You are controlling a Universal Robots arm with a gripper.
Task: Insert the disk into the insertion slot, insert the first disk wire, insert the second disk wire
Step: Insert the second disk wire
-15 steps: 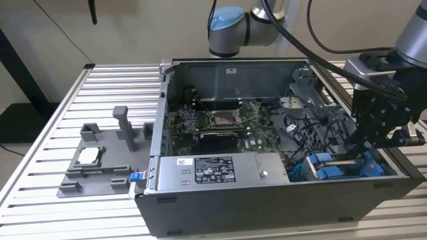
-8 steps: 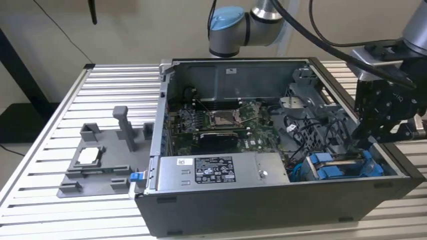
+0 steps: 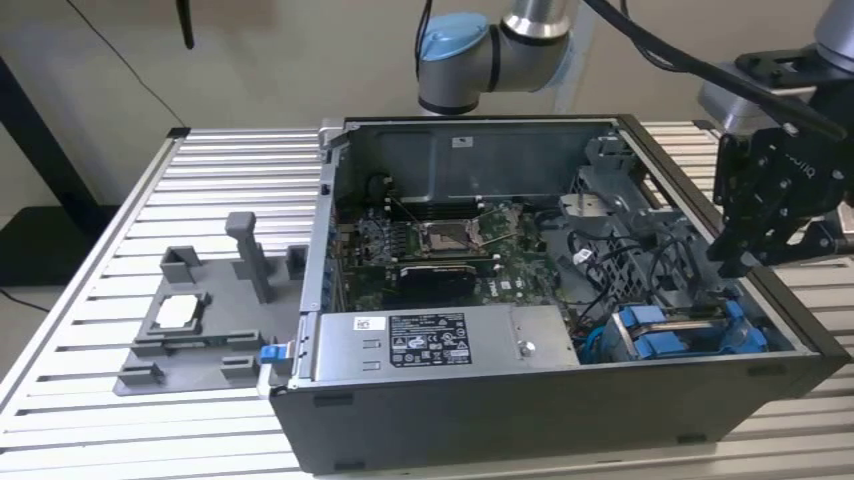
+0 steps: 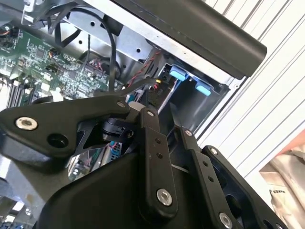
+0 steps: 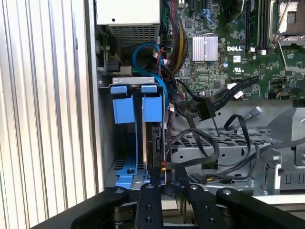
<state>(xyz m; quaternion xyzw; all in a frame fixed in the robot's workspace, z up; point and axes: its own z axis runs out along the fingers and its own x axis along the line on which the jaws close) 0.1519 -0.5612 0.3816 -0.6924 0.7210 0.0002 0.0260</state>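
Gripper (image 3: pixel 738 268) hung over the case's 4 o'clock corner in the exterior view; it was part open, but we couldn't tell any grasp. Just below, the disk (image 3: pixel 678 334) sat in the insertion slot (image 5: pixel 106 143), black cables (image 5: pixel 209 143) beside it, motherboard (image 3: pixel 454 245) beyond.

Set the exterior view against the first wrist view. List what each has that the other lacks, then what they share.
Exterior view: the grey fixture with upright posts, the arm's blue-capped joint and the power supply's white sticker.

First wrist view: the power supply's perforated vent face.

Shared: the disk's blue carrier sitting in the insertion slot, the green motherboard, the slatted table and the pincer.
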